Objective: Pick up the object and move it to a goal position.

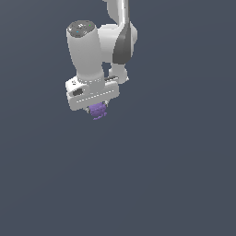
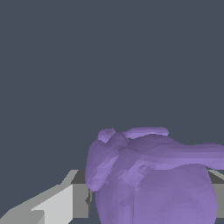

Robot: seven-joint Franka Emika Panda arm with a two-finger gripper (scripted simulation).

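Observation:
The object point(image 1: 97, 111) is a small purple knobbly blob that pokes out just under the white hand of the arm in the exterior view. My gripper point(image 1: 96, 109) is shut on it, and the fingers are mostly hidden behind the hand's body and the blob. In the wrist view the object point(image 2: 153, 179) fills much of the picture, close to the camera, with a grey finger point(image 2: 57, 205) beside it and a sliver of the other finger past its far side.
The white arm point(image 1: 103, 46) reaches in from the upper edge of the exterior view. A plain dark grey-blue surface fills the background in both views, with no other objects showing.

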